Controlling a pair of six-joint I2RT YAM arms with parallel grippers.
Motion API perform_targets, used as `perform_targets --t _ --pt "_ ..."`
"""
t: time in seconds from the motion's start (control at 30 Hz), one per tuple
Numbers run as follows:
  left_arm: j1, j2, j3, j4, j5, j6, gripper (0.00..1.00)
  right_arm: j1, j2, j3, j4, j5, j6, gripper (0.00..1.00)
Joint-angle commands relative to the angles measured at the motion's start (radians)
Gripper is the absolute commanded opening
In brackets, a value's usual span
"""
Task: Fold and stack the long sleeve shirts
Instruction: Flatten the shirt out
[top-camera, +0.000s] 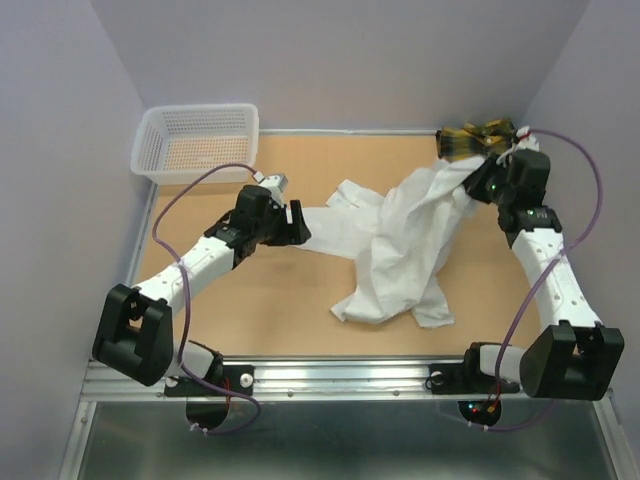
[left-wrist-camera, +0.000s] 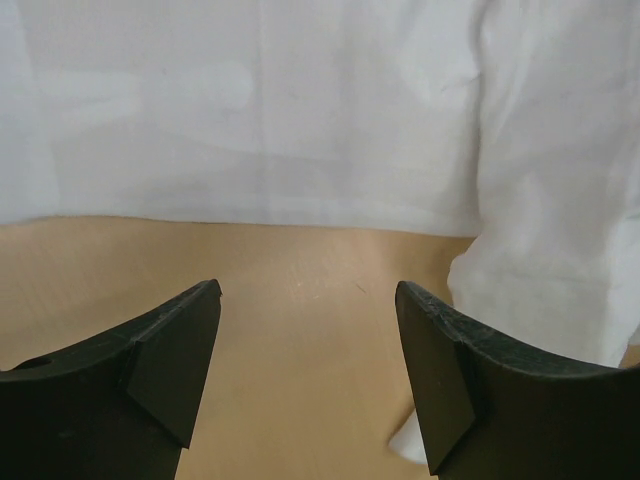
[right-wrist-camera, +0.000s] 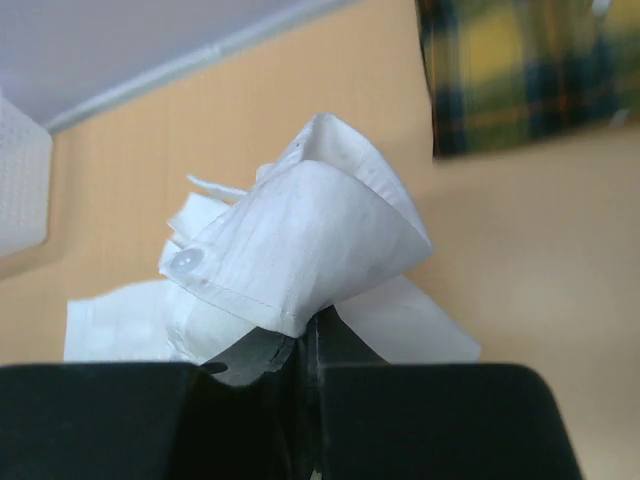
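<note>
Right tool (right-wrist-camera: 305, 345) tight on buttoned cuff of crumpled white shirt (right-wrist-camera: 310, 240); left tool (left-wrist-camera: 308, 345) wide, empty, above smooth tan table (left-wrist-camera: 300, 270)

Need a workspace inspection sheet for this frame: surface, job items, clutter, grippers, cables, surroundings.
Surface: tan table, flat.
Job's things: white shirt crumpled mid-table, unfolded; plaid shirt folded at the far right corner.
Clutter: white mesh basket at the far left corner, nothing seen inside.
Grippers: left gripper open, low over the table, white cloth just ahead; right gripper shut on a buttoned edge of the white shirt.
Cables: purple cable loops beside each arm.
Surroundings: lilac walls on three sides; metal rail at the near edge.
</note>
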Motion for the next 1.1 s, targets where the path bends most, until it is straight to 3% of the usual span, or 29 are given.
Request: perform_targets --t 0.0,0.2,0.3,0.4,0.53,0.57,0.7,0.77,0.8,0.93,1.0,1.03,1.07 --pt "0.075 -0.018 0.118 -0.033 0.030 -0.027 0.82 0.001 0.000 0.286 0.032 0.157 -0.221 0.05" --pt "0.187 -0.039 0.293 -0.102 0.047 -0.029 0.82 0.024 0.055 0.612 0.007 0.085 -0.360 0.05" --pt "0.208 -0.053 0.359 -0.132 0.012 -0.024 0.81 0.068 0.078 0.698 -0.033 -0.012 -0.394 0.05" --pt "0.227 -0.091 0.357 -0.138 -0.014 -0.027 0.82 0.192 0.087 0.711 -0.109 -0.004 -0.446 0.05" --pt "0.245 -0.151 0.287 -0.149 -0.063 -0.030 0.82 0.409 0.077 0.604 -0.163 0.091 -0.459 0.05" --pt "0.251 -0.176 0.272 -0.154 -0.085 -0.030 0.82 0.521 0.072 0.531 -0.162 0.129 -0.453 0.05" --pt "0.260 -0.246 0.184 -0.175 -0.143 -0.038 0.82 0.865 0.073 0.304 -0.120 0.512 -0.348 0.05" --pt "0.262 -0.291 0.124 -0.181 -0.169 -0.049 0.82 1.019 0.122 0.204 -0.097 0.588 -0.258 0.07" --pt "0.262 -0.303 0.105 -0.181 -0.169 -0.055 0.82 1.053 0.145 0.185 -0.093 0.589 -0.214 0.09" --pt "0.263 -0.361 -0.007 -0.194 -0.166 -0.104 0.81 1.197 0.291 0.205 -0.102 0.559 -0.151 0.47" --pt "0.263 -0.395 -0.040 -0.192 -0.159 -0.129 0.82 1.197 0.325 0.238 -0.114 0.562 -0.155 0.62" --pt "0.263 -0.404 -0.057 -0.188 -0.150 -0.141 0.82 1.199 0.325 0.263 -0.117 0.583 -0.169 0.75" --pt "0.263 -0.420 -0.086 -0.183 -0.134 -0.161 0.82 1.197 0.323 0.278 -0.123 0.608 -0.189 0.80"
